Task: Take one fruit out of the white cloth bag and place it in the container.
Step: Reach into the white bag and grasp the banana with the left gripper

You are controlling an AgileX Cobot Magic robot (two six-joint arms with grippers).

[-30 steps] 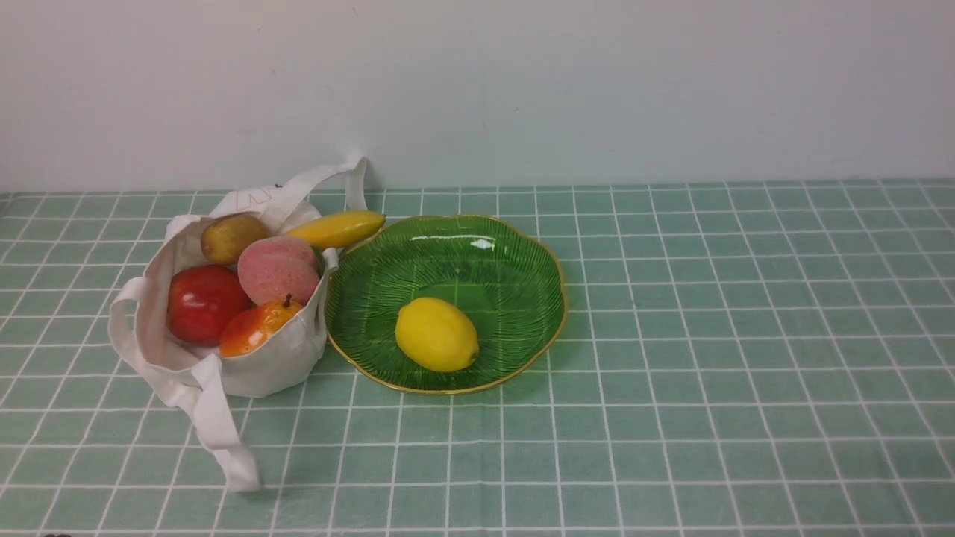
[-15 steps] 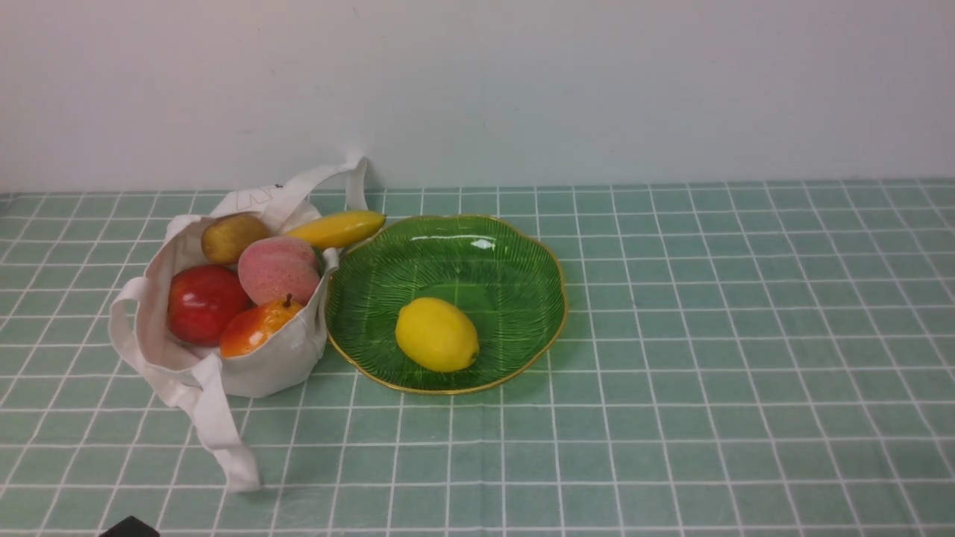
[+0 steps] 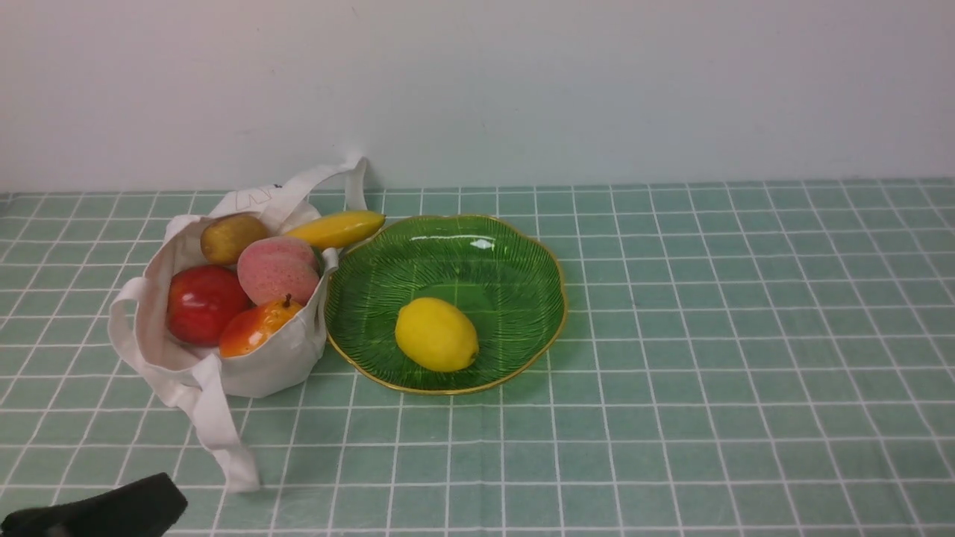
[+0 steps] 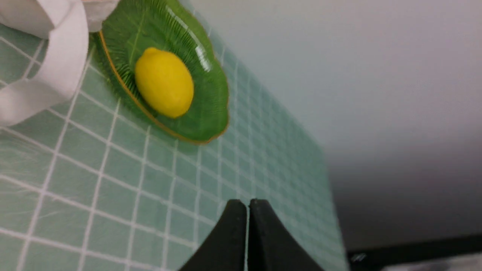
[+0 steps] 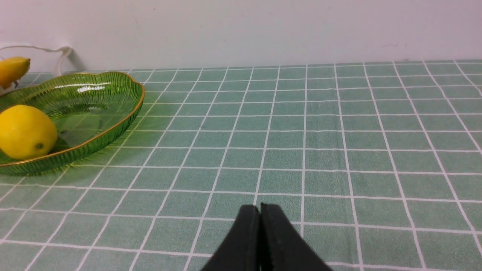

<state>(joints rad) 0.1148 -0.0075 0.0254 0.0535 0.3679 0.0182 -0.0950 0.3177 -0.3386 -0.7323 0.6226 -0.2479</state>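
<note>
The banana [image 3: 336,227] lies on top of the white cloth bag [image 3: 268,365] at the table's left, its tip pointing over the green dish [image 3: 485,276] beside the bag. In the right wrist view the banana tip [image 5: 13,69] shows behind the dish [image 5: 94,109]. My left gripper [image 3: 160,496] is a black shape at the near-left corner, well short of the bag. Its fingers meet with nothing between them in the left wrist view [image 4: 247,203]. My right gripper [image 5: 260,207] is shut and empty over bare cloth, right of the dish, and is out of the front view.
A yellow lemon [image 3: 436,334] lies in the dish. The bag also holds a red apple [image 3: 203,302], a pink peach [image 3: 278,270], an orange fruit [image 3: 257,327] and a brownish fruit [image 3: 231,235]. One bag strap [image 3: 224,440] trails toward the front edge. A wall stands close behind.
My left gripper has come into the front view at the bottom-left corner and reaches farther in than half a second ago. Bag, fruit and dish have not moved.
</note>
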